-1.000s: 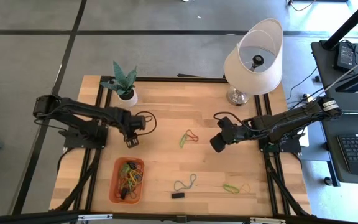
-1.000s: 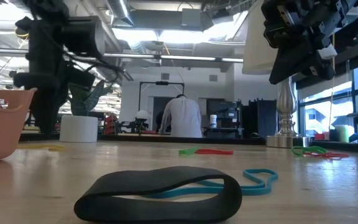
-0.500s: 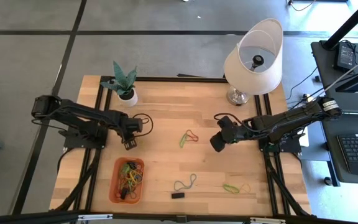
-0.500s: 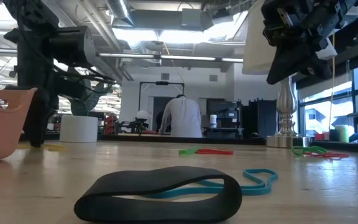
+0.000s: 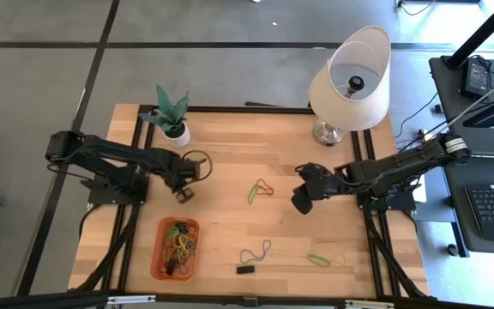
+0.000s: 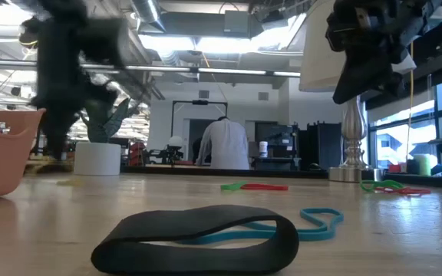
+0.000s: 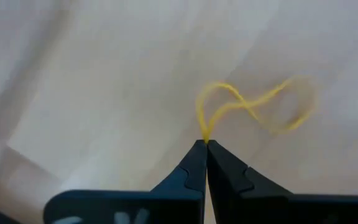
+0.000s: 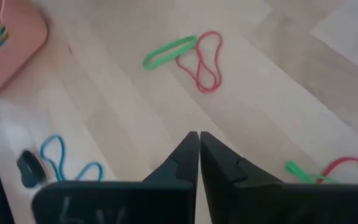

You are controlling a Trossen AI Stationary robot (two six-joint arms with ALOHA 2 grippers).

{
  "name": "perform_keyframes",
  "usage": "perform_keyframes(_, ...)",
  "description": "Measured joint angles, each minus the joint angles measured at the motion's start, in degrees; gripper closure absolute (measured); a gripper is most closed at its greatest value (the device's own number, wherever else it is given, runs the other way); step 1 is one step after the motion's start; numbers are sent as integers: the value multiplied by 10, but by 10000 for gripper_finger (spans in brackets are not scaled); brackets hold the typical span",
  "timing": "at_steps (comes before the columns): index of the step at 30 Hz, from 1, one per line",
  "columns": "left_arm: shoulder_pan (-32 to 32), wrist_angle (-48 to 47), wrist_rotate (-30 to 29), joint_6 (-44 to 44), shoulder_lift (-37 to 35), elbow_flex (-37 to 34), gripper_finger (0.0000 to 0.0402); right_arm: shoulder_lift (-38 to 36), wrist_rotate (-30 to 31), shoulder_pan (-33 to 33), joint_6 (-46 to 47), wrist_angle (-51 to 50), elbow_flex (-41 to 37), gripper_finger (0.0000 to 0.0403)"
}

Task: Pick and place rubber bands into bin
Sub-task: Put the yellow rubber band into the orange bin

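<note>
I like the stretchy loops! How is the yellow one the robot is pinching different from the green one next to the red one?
The yellow rubber band is pinched in the left gripper, its jaws shut on it; the green rubber band lies loose on the table, its end touching the red one. The yellow one is twisted into a figure eight; the green one is a flat, narrow loop. Both are thin loops outside the bin.

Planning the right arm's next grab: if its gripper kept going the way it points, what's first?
Likely bare table first; beyond the shut right gripper lie the green band and red band. Depth is unclear.
</note>
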Motion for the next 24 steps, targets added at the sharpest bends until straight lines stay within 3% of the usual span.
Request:
perform_keyframes(11, -85, -132, -26, -205, -1, 230, 400, 0, 0, 27, -72, -23, 0, 382)
perform_keyframes(17, -195, -212, -52, -409, -2, 313, 400, 0, 0, 34, -118, -23, 0, 382)
perform_keyframes(24, -361, -206, -41, -669, 12, 327, 400, 0, 0, 34, -163, -23, 0, 382)
